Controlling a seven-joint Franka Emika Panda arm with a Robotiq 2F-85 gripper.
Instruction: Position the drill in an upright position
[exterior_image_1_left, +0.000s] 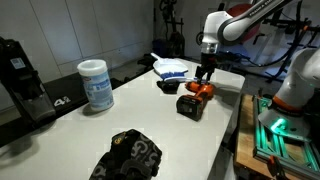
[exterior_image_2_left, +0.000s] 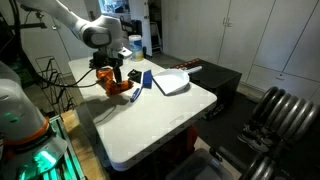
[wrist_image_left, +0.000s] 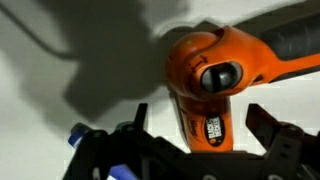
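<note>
- One orange and black drill lies on its side on the white table, toward the side where the arm stands. In both exterior views the gripper hangs just above it.
- The wrist view shows the fingers. They are spread wide, one on each side of the drill's orange body, and grip nothing. Whether they touch the drill cannot be told.
- An exterior view alone shows a lumpy black object at the near table edge and a black machine at the far left.
- A white tub with a blue label stands upright, well apart from the drill. Its lid is on, so its contents are hidden.
- A white and blue object lies on the table beyond the drill, apart from it.
- In an exterior view the room holds black weights to the right of the table, a low dark cabinet and white cupboards along the wall.
</note>
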